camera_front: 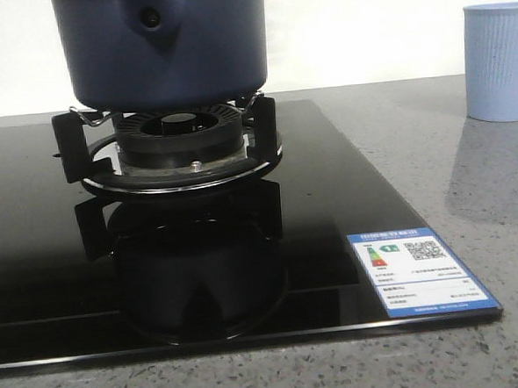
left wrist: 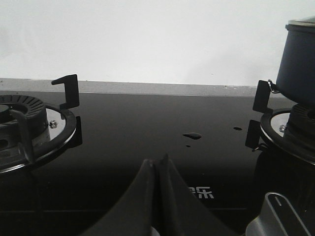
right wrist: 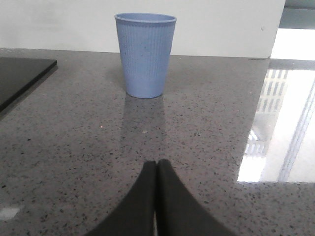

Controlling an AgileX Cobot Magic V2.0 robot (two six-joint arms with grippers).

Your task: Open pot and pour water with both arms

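The large round dark navy-blue pot (camera_front: 169, 46) has straight matte sides that curve in slightly at the base, and on its near face a shield-shaped handle mount (camera_front: 150, 16) of the same blue carries a dark round rivet. It stands on the black pronged pot support of the gas burner (camera_front: 180, 146), above the glossy black glass cooktop (camera_front: 245, 256), which mirrors the burner and pot beneath them. In the left wrist view the pot (left wrist: 298, 64) shows only as a blue wall with a pale rim at the top, which may be a lid edge, though too little of it is in view to tell. The left arm's dark fingers (left wrist: 158, 169) are pressed together with nothing between them, low over the bare cooktop between the two burners; the pot stands well apart from them, off to one side, untouched. The right arm's dark fingers (right wrist: 156, 169) are likewise closed tip to tip and empty, hanging over the speckled grey stone surface (right wrist: 206, 128). Ahead of them stands an upright pale blue ribbed plastic cup (right wrist: 145, 54), apart from the fingers. In the front view this cup (camera_front: 498, 61) stands on the surface to the right of the cooktop, well clear of the pot.
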